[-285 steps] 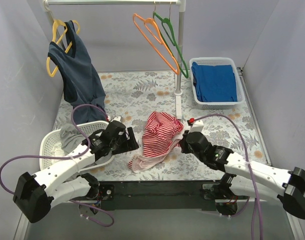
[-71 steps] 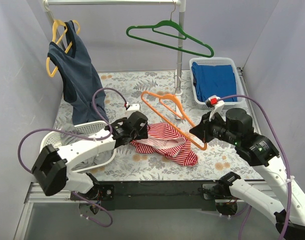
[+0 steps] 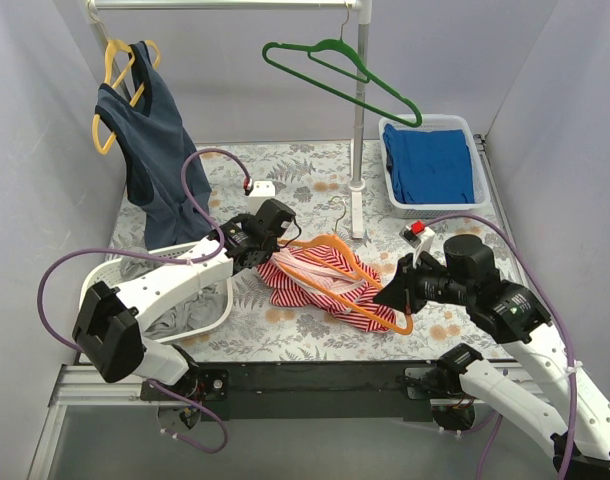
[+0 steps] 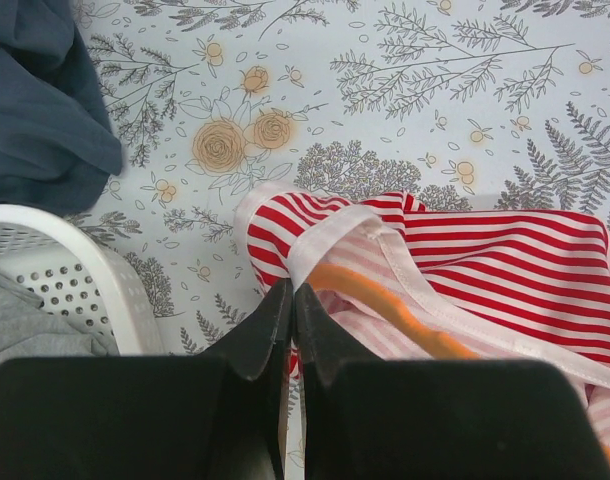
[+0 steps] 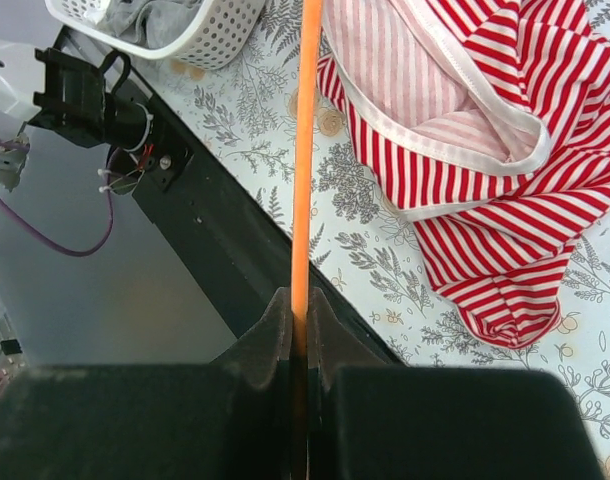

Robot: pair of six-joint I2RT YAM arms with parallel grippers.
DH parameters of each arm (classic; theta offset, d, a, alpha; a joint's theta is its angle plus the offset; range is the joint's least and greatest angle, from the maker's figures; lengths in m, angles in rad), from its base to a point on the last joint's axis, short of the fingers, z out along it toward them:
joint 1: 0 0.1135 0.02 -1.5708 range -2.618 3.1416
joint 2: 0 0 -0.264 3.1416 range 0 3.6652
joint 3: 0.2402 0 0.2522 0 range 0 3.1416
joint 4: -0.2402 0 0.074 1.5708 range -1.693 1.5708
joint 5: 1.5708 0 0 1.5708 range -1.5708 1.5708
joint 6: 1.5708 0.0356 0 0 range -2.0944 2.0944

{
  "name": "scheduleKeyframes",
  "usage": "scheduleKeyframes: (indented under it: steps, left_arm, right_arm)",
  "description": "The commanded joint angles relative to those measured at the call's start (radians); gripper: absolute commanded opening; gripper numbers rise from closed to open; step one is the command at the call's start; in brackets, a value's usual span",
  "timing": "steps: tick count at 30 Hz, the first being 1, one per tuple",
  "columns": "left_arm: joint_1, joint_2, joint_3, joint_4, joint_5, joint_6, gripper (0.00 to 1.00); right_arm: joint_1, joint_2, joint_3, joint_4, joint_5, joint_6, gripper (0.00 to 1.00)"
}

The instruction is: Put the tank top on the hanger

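Surface [image 3: 285, 165]: floral-print cloth, with both arms reaching in from the near edge.

Tank top [image 3: 320, 282]: red-and-white striped, lying crumpled on the middle of the surface between the two hands. Its long axis is diagonal, from far-left by the left hand to near-right by the right hand. One striped end bunches toward the near edge in the right wrist view.

Left hand [image 4: 292, 290]: fingers pressed together, tips pinching the pale trim at the tank top's far-left end. The rest of the cloth fans out to the right of it. The rim of the white basket [image 3: 120, 272] sits just beside this hand, on its left.

Hanger [image 5: 303, 150]: orange and thin. One bar runs straight out from the right hand [image 5: 297, 295], whose fingers are clamped on it. The frame lies along the same diagonal as the tank top, one end by the left hand and the other at the right hand. In the left wrist view a stretch of orange bar shows under the pale trim, inside the cloth's opening. How far the frame reaches into the cloth cannot be told.

Behind: a navy top [image 3: 160, 160] and a green hanger [image 3: 340, 72] hang above the far side.
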Motion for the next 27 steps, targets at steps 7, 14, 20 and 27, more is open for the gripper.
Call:
scheduleKeyframes:
  steps: [7,14,20,27]
  left_arm:
    - [0.006,-0.076,0.031,0.023,0.065,0.039,0.00]
    - [0.006,-0.108,0.014,0.056,0.140,0.057,0.00]
    - [0.006,-0.100,0.023,0.040,0.186,0.079,0.00]
    - [0.006,-0.120,0.008,0.054,0.180,0.079,0.00]
  right_arm:
    - [0.000,0.012,-0.067,0.168,-0.045,-0.022,0.01]
    - [0.000,0.086,-0.114,0.365,-0.062,-0.021,0.01]
    - [0.000,0.109,-0.147,0.465,-0.020,-0.033,0.01]
    - [0.003,0.161,-0.216,0.588,-0.092,-0.008,0.01]
